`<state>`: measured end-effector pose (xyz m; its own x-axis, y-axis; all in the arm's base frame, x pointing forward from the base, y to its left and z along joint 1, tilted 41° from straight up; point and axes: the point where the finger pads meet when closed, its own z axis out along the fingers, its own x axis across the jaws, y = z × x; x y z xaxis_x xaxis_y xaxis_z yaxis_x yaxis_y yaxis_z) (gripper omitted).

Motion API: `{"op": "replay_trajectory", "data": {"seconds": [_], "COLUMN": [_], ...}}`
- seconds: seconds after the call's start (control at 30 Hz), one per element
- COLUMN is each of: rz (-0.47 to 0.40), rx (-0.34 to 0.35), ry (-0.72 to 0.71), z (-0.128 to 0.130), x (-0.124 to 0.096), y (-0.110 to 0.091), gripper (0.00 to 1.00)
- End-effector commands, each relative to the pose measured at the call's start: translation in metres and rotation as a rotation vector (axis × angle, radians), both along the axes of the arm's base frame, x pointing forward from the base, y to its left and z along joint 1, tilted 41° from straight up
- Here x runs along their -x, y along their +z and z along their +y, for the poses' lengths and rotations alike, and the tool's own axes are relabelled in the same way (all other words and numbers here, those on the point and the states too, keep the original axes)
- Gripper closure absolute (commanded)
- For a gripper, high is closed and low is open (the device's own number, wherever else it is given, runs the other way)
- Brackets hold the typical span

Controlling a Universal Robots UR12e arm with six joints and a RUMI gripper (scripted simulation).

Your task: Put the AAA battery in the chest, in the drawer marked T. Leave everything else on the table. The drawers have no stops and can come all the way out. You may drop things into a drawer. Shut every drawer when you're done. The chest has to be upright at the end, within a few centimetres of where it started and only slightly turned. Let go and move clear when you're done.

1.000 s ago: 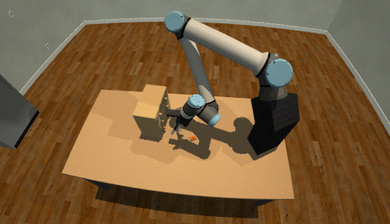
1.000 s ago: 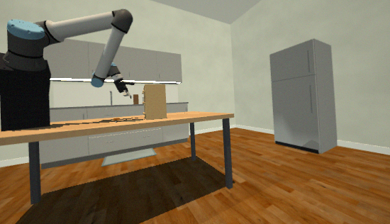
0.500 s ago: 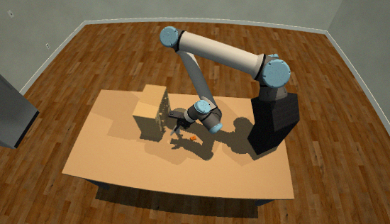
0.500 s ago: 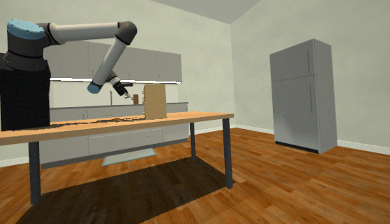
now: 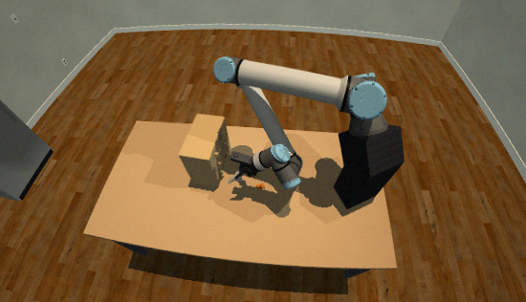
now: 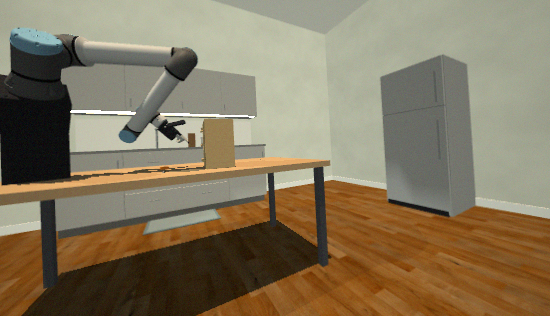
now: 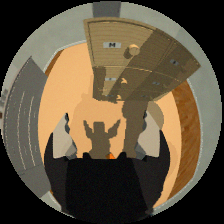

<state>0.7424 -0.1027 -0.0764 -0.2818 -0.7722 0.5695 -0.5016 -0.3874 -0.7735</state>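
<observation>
The wooden chest (image 5: 200,171) (image 6: 219,143) (image 7: 102,32) stands upright on the table, its drawer fronts facing the arm. In the wrist view a large front reads M (image 7: 112,45); the other labels are too small to read, so I cannot tell which is T. No drawer looks pulled out. My gripper (image 5: 232,180) (image 6: 184,140) (image 7: 105,111) is open and empty, tilted towards the chest, above the table in front of the drawers. A small orange object (image 5: 260,185) (image 6: 164,168) (image 7: 111,156) lies on the table behind the fingers; I cannot tell whether it is the AAA battery.
The table (image 5: 230,233) (image 6: 280,162) bears the chest towards its far end from the arm's black base (image 5: 365,164) (image 6: 35,137). Round knobs, one of them large (image 7: 134,50), stick out from the drawer fronts. The arm's shadow falls over the fronts and around the orange object.
</observation>
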Motion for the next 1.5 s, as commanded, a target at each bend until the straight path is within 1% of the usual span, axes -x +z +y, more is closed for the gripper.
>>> {"op": "replay_trajectory", "data": {"seconds": [0.0,0.17,0.23,0.73,1.17,1.47], "rz": [-0.085,-0.142,-0.142,-0.266,-0.312,-0.325], "rx": [0.027,0.048,0.048,0.091,0.108,0.114], "ry": [0.064,0.106,0.106,0.196,0.230,0.240], "z": [-0.006,-0.010,-0.010,-0.019,-0.023,-0.024], "x": [-0.011,-0.017,-0.017,-0.030,-0.035,-0.036], "y": [-0.001,-0.004,-0.004,-0.010,-0.013,-0.013], "gripper": [0.00,0.00,0.00,0.00,0.00,0.00]}}
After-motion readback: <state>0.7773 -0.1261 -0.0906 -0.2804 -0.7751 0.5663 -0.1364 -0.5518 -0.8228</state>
